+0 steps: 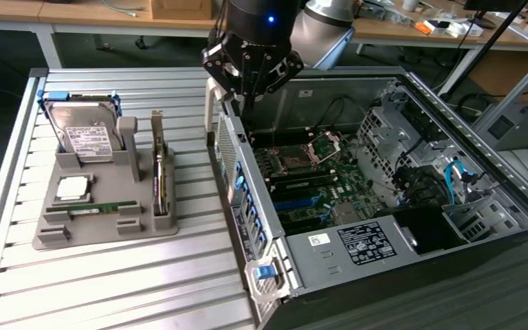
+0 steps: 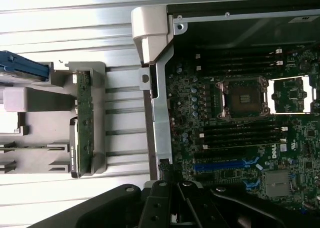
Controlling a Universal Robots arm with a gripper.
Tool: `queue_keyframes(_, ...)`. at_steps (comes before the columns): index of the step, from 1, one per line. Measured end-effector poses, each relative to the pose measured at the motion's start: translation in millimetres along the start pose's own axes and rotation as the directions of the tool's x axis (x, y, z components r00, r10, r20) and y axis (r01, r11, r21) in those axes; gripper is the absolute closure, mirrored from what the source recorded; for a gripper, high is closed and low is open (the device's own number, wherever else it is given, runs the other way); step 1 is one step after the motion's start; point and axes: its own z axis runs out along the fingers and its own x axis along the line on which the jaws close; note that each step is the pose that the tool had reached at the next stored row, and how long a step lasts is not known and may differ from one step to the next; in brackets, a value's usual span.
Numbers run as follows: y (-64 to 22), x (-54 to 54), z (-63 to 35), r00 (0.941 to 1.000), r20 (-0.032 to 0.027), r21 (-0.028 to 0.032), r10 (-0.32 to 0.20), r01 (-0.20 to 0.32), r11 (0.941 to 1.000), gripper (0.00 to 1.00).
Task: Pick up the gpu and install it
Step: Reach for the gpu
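Hovering above the case wall [image 1: 230, 148], end effector [image 1: 248, 95] apparently pinched together; gpu [image 1: 159, 168] upright in tray [image 1: 99, 230].

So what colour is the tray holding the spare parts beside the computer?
The tray is plain grey all over; it shows best in the exterior view.

A hard drive [image 1: 85, 137], a square chip [image 1: 73, 187] and a memory stick [image 1: 104, 206] are being held by a grey rack [image 1: 90, 232] on the slatted worktop [image 1: 108, 289].
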Motion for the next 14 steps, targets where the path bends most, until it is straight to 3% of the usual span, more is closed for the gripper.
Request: queue_keyframes(14, -0.6, 7.4, -0.2, 1.0000, 0.0000, 0.0000, 0.000, 0.000, 1.0000, 0.89)
